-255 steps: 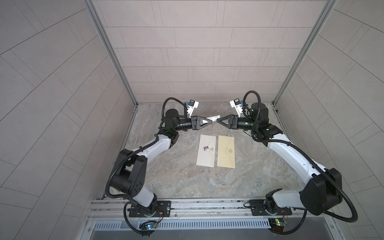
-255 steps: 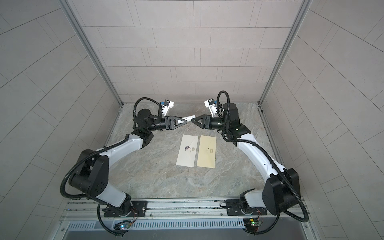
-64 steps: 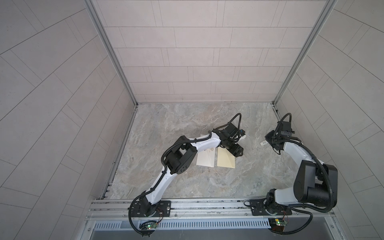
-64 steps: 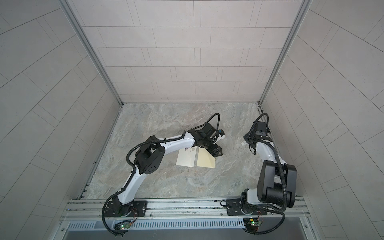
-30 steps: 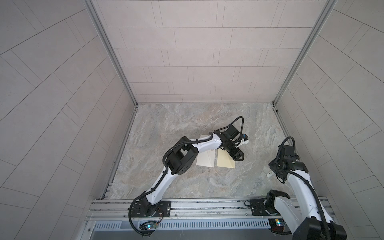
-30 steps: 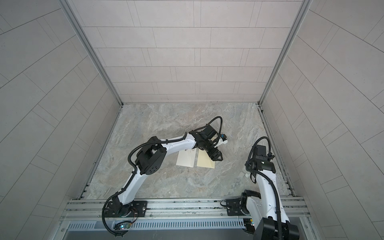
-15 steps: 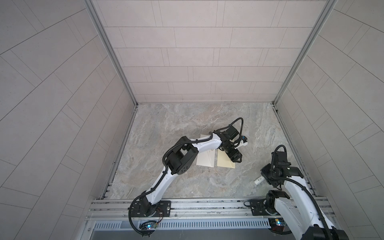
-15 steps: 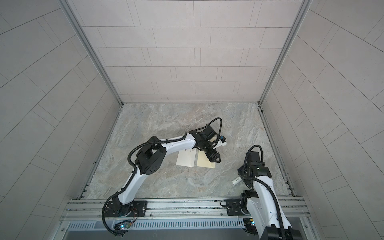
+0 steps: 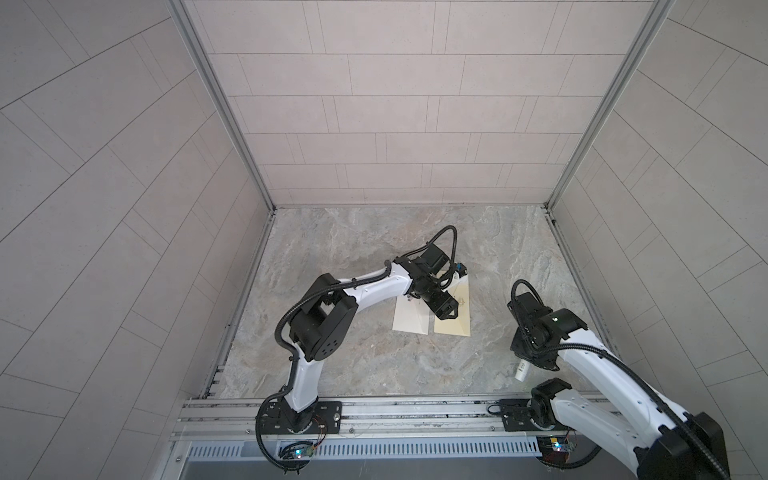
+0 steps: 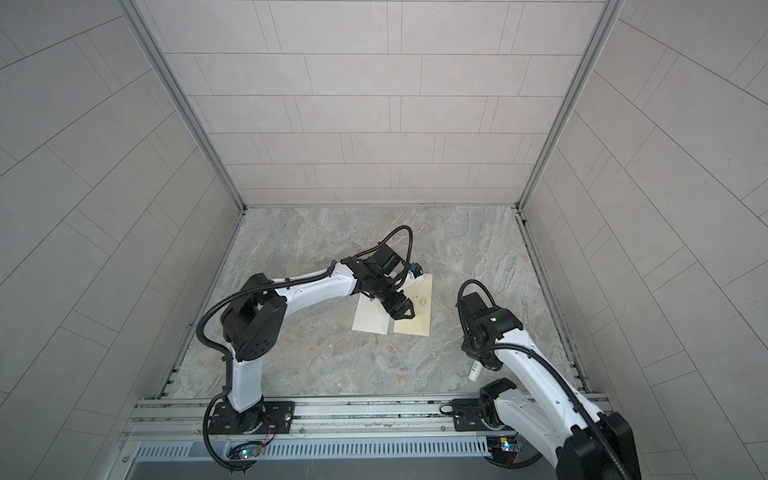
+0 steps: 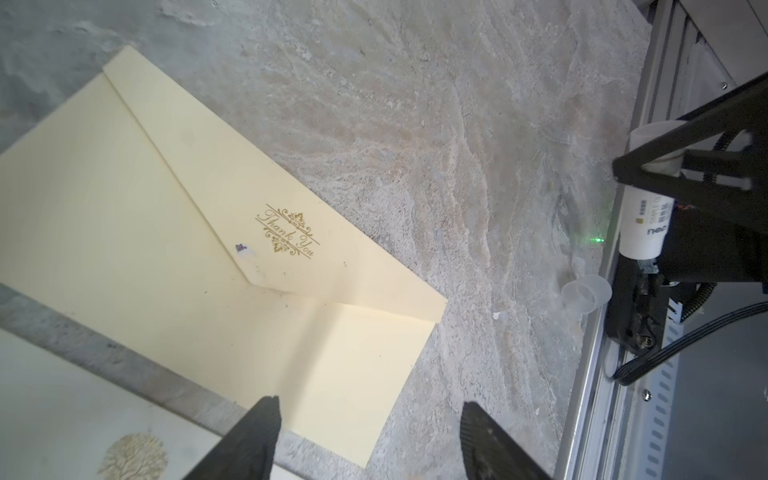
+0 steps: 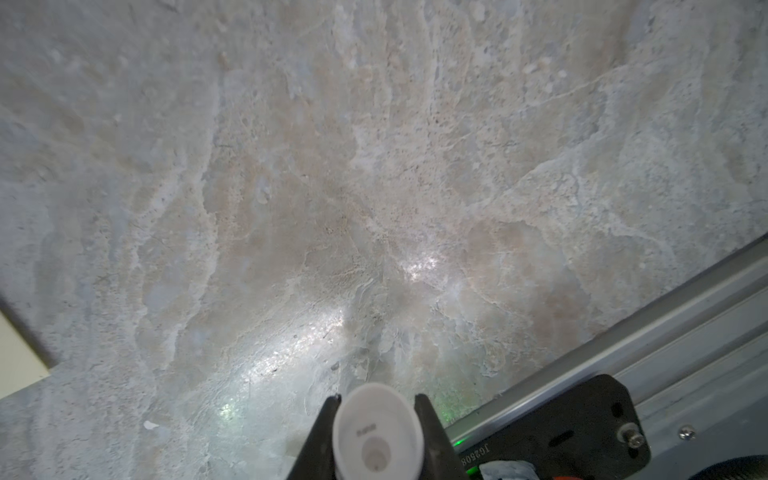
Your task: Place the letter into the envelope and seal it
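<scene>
Hovers the left claw (image 9: 449,312), spread wide, over the cream envelope (image 9: 456,327) mid-frame in a top view, apparently to open its flap for the white letter (image 9: 409,322) lying just left of it, and holds the right claw (image 12: 376,399) at lower right, clamped on a glue stick (image 9: 521,371), likely for sealing.

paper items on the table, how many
2: the cream envelope at the middle of the table, the white letter just left of it in a top view, narrow gap between. None seems hidden.

One envelope (image 11: 166,257), one letter (image 9: 409,322), one glue stick (image 12: 376,432), one cap (image 11: 586,293).
</scene>
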Robot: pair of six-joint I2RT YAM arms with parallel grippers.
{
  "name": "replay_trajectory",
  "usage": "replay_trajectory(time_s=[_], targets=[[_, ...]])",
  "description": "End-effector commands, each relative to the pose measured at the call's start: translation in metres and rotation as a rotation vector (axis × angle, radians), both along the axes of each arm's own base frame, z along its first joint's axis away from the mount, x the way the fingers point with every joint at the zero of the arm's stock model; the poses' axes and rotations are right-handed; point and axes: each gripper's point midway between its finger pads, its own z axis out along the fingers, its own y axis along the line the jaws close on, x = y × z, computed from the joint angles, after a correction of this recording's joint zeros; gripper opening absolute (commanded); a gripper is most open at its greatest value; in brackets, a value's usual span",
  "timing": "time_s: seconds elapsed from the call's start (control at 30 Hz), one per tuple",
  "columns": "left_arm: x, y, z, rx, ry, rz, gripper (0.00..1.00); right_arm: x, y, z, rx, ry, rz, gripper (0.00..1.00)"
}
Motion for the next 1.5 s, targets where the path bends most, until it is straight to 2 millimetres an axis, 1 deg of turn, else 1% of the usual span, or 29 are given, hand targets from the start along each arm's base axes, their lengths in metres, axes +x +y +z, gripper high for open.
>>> replay_trajectory(time_s=[0.0, 0.1, 0.17, 0.27, 0.4, 0.47, 0.53, 0.63, 0.73, 0.83, 0.93, 1.0, 1.1, 1.17, 1.3, 1.37, 1.43, 1.47], targets=[[0.001, 0.0, 0.013, -0.031, -0.035, 0.005, 0.75, -0.013, 0.006, -0.013, -0.013, 0.067, 0.013, 0.0], [0.003, 0.001, 0.017, -0.022, -0.049, 0.012, 0.75, -0.019, 0.032, -0.033, 0.072, 0.092, 0.046, 0.0], [0.006, 0.003, 0.018, -0.02, -0.054, 0.017, 0.76, -0.018, 0.044, -0.035, 0.103, 0.077, 0.075, 0.0], [0.007, 0.006, 0.018, -0.011, -0.054, 0.023, 0.76, -0.016, 0.052, -0.038, 0.142, 0.056, 0.06, 0.0], [0.002, 0.012, 0.013, 0.011, -0.038, 0.015, 0.76, -0.014, 0.058, -0.048, 0.184, 0.041, 0.011, 0.0], [-0.002, 0.018, 0.008, 0.032, -0.035, 0.004, 0.76, -0.01, 0.066, -0.051, 0.222, 0.033, 0.02, 0.0], [-0.008, 0.025, -0.002, 0.066, -0.026, -0.014, 0.76, -0.004, 0.081, -0.054, 0.29, 0.022, 0.045, 0.0], [-0.018, 0.04, -0.018, 0.139, -0.011, -0.051, 0.76, 0.001, 0.093, -0.057, 0.327, 0.05, 0.083, 0.0], [-0.024, 0.049, -0.023, 0.16, -0.013, -0.066, 0.76, 0.004, 0.105, -0.059, 0.359, 0.096, 0.117, 0.0], [-0.03, 0.058, -0.025, 0.189, -0.019, -0.097, 0.76, 0.016, 0.12, -0.058, 0.404, 0.102, 0.156, 0.0], [-0.035, 0.068, -0.03, 0.226, -0.029, -0.131, 0.78, 0.035, 0.13, -0.049, 0.414, 0.087, 0.206, 0.0], [-0.036, 0.071, -0.035, 0.239, -0.033, -0.137, 0.78, 0.052, 0.139, -0.04, 0.437, 0.062, 0.227, 0.0], [-0.036, 0.071, -0.036, 0.237, -0.034, -0.134, 0.8, 0.066, 0.141, -0.034, 0.409, 0.065, 0.267, 0.0], [-0.035, 0.069, -0.037, 0.231, -0.036, -0.133, 0.8, 0.078, 0.141, -0.03, 0.421, 0.043, 0.259, 0.0], [-0.035, 0.063, -0.037, 0.226, -0.038, -0.144, 0.82, 0.101, 0.132, -0.016, 0.409, -0.034, 0.234, 0.0], [-0.036, 0.06, -0.038, 0.225, -0.037, -0.151, 0.82, 0.104, 0.129, -0.009, 0.384, -0.048, 0.247, 0.0], [-0.035, 0.055, -0.037, 0.203, -0.036, -0.146, 0.82, 0.098, 0.128, -0.007, 0.386, -0.041, 0.267, 0.0], [-0.035, 0.053, -0.036, 0.186, -0.039, -0.141, 0.82, 0.091, 0.128, -0.008, 0.384, -0.023, 0.291, 0.0]])
